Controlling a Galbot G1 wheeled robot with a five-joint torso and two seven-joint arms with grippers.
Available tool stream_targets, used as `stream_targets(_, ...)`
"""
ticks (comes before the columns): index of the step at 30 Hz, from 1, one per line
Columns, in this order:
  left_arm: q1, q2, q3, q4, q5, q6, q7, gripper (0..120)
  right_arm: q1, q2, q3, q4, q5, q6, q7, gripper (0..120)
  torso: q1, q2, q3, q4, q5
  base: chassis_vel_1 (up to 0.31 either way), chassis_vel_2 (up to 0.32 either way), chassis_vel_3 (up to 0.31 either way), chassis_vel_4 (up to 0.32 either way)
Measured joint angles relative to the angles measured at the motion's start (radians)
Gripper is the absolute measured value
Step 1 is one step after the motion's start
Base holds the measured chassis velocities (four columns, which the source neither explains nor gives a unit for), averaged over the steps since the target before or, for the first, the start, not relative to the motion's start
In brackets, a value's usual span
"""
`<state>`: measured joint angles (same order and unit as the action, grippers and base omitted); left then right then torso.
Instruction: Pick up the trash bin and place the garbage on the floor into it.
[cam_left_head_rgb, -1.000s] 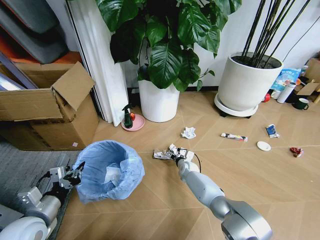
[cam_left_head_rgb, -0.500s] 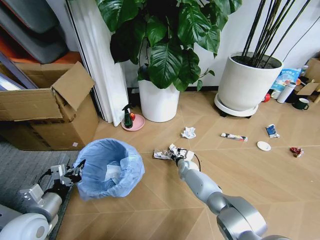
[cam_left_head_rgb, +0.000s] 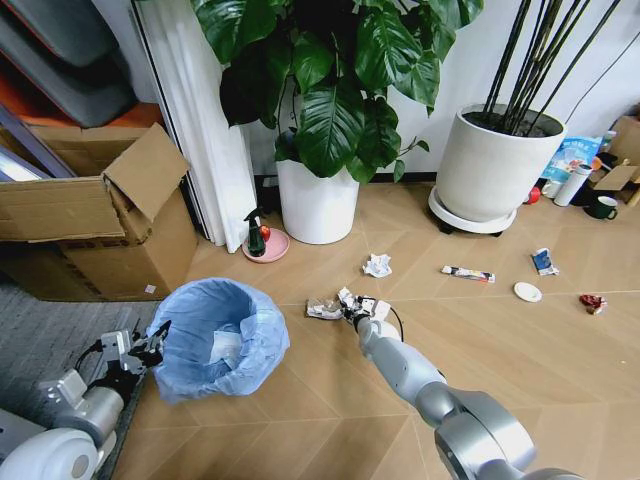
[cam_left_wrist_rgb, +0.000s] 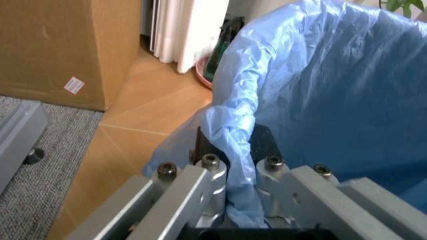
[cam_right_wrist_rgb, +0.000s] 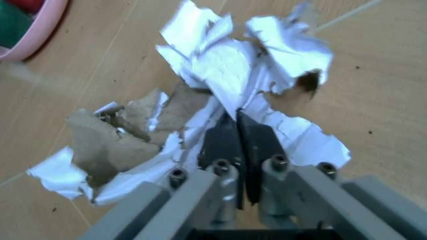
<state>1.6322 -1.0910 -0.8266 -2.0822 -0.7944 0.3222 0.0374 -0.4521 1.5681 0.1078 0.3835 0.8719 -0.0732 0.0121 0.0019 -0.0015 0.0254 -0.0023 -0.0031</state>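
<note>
Now, view by view:

Head view, trash bin (cam_left_head_rgb: 220, 338): one, blue-lined, low on the left above the floor (cam_left_head_rgb: 330, 400), one white wad inside.
Head view, left gripper (cam_left_head_rgb: 148, 350): at the bin's left rim, touching the bag.
Head view, right gripper (cam_left_head_rgb: 352, 309): reaching forward, tips in one torn paper wad (cam_left_head_rgb: 325, 307) on the floor, just right of the bin.
Head view, other garbage: five pieces, well apart (counted left to right): small white wad (cam_left_head_rgb: 377, 265), flat tube (cam_left_head_rgb: 467, 273), white disc, blue-white packet (cam_left_head_rgb: 543, 261), red wrapper (cam_left_head_rgb: 593, 303).
Head view, surroundings: two white plant pots (cam_left_head_rgb: 317, 203), one cardboard box (cam_left_head_rgb: 95, 215), one green spray bottle (cam_left_head_rgb: 257, 236) on a pink dish.

Left wrist view, left gripper (cam_left_wrist_rgb: 235, 175): fingers (cam_left_wrist_rgb: 208, 170) pinched tight on the bin's rim, blue bag (cam_left_wrist_rgb: 320, 90) bunched between them.
Left wrist view, background: box (cam_left_wrist_rgb: 67, 45), grey carpet (cam_left_wrist_rgb: 47, 165).

Right wrist view, right gripper (cam_right_wrist_rgb: 239, 145): dark fingertips pressed together, clamped on the torn paper wad (cam_right_wrist_rgb: 220, 75) (white with brown patches), lying against the floor (cam_right_wrist_rgb: 373, 75).
</note>
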Motion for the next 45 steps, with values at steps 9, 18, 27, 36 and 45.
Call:
stream_targets(9,0.002,0.000,-0.002,-0.001,0.000,0.000,0.000,0,-0.010,-0.010,-0.001,0.009,0.002,-0.009,-0.004,0,0.000,0.000,0.000,0.0000,0.0000,0.000,0.000,0.000,0.000)
stream_targets(18,-0.003,0.007,-0.001,0.009,0.000,0.000,-0.001,0,-0.109,-0.121,-0.106,0.244,0.076,-0.038,0.031,0,0.000,0.000,0.000,-0.0003,0.0000,0.000,0.000,0.000,0.000)
stream_targets(27,-0.005,0.021,0.007,0.026,-0.003,-0.001,-0.006,0,-0.144,-0.192,-0.164,0.384,0.069,-0.019,0.024,0,0.000,0.000,0.000,0.0001,0.0001,0.000,0.000,0.000,0.000)
stream_targets(36,-0.027,0.041,0.030,0.078,0.000,-0.002,-0.006,0,-0.179,-0.285,-0.216,0.594,0.077,-0.016,0.014,0,0.000,0.000,0.000,0.0001,0.0001,0.000,0.000,0.000,0.000)
stream_targets(45,-0.046,0.105,0.071,0.115,-0.002,-0.002,-0.010,0,-0.195,-0.498,-0.265,0.928,0.140,-0.021,0.015,0,0.000,0.000,0.000,0.0001,0.0001,0.000,0.000,0.000,0.000)
